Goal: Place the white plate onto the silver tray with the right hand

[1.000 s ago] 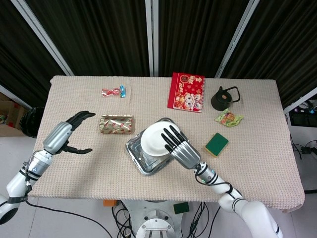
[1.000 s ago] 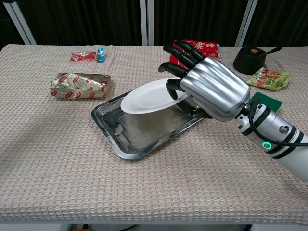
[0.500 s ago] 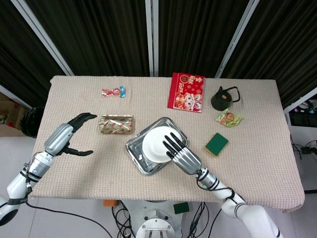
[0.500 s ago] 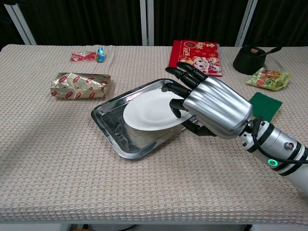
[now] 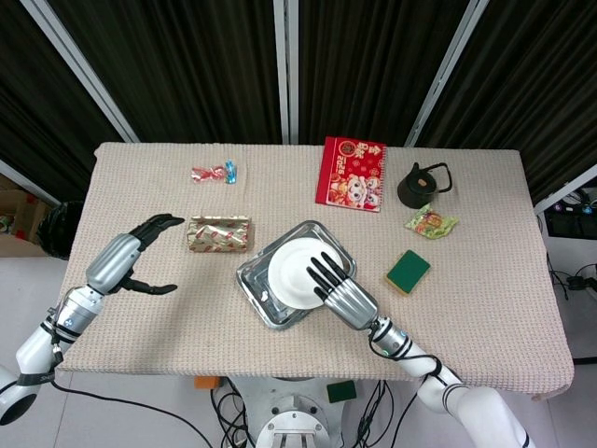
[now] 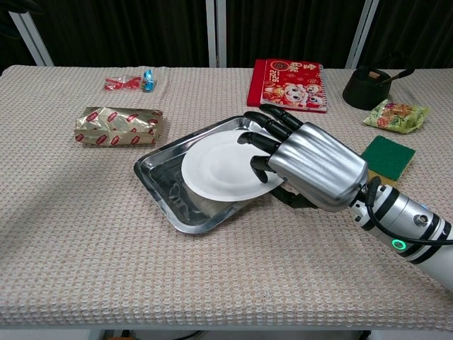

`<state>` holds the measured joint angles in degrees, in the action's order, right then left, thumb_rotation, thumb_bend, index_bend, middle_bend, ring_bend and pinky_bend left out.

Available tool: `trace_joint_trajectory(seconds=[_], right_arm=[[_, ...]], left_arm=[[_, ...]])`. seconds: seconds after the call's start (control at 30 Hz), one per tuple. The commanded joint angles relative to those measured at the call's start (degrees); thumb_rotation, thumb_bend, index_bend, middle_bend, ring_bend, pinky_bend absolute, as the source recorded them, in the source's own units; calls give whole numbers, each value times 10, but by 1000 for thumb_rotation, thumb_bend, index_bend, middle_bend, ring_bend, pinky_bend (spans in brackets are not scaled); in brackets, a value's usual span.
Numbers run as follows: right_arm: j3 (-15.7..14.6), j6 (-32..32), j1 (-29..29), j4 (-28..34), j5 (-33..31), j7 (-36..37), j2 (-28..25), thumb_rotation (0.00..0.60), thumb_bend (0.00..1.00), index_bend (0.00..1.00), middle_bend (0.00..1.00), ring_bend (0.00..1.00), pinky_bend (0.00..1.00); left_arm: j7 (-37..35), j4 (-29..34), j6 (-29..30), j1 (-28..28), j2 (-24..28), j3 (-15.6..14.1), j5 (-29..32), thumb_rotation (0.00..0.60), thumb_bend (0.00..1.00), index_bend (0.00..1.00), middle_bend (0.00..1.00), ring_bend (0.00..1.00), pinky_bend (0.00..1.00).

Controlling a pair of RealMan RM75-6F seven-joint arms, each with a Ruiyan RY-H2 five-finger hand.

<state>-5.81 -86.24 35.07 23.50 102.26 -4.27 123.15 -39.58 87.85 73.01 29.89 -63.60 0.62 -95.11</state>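
Overhead, the plate [image 5: 294, 272] lies in the tray [image 5: 258, 294], its near-right edge under the right hand's [image 5: 338, 290] fingers [image 5: 322, 270]. Away to their left, the left hand [image 5: 124, 259] hovers with fingers apart, holding nothing.

From the chest, those fingers [image 6: 263, 139] are opening around the plate's [image 6: 216, 170] right rim, thumb beneath, on the tray [image 6: 159, 185].

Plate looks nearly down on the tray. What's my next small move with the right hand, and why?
Probably lower slightly, then open the fingers further. The white plate lies low over the silver tray, but the right hand is still letting go of its near edge, which seems to overhang the tray's rim a little. Release it before withdrawing.
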Motion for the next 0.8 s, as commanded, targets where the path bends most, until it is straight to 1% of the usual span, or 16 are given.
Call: trace_joint_trajectory(seconds=[0.03,0.13,0.23,0.33,0.43,0.57,0.7,0.8], right_arm=[[2,11,1,14,-4,-1,-7,600,343,361,104,0,0],[3,13,3,28,-5,-4,-15,600,319,214,69,0,0],[4,11,4,43,-4,-7,-22,600,301,89,39,0,0],[3,11,3,57,-3,-10,-31,600,286,21,22,0,0],[0,19,1,80,-3,-13,-46,600,252,1,7,0,0],[-1,30,5,142,-2,-24,-85,600,201,0,0,0,0],[4,47,10,241,-6,-57,-143,600,176,0,0,0,0],[3,43,5,316,-2,-84,-190,600,176,0,0,0,0]], left_arm=[[-1,0,0,0,0,-1,0,600,63,117,137,74,187],[-1,-1,0,0,0,-1,-1,600,63,116,137,75,187],[-2,0,2,-1,1,-1,-2,600,63,117,137,74,187],[-3,1,3,-1,2,-1,-3,600,63,116,137,74,187],[-2,3,4,-1,3,-1,-4,600,63,117,137,74,187],[-1,6,2,0,6,-1,-3,600,63,117,137,74,187],[1,11,2,1,8,1,-2,600,63,117,137,74,187],[5,16,4,0,9,2,-2,600,63,116,137,74,187]])
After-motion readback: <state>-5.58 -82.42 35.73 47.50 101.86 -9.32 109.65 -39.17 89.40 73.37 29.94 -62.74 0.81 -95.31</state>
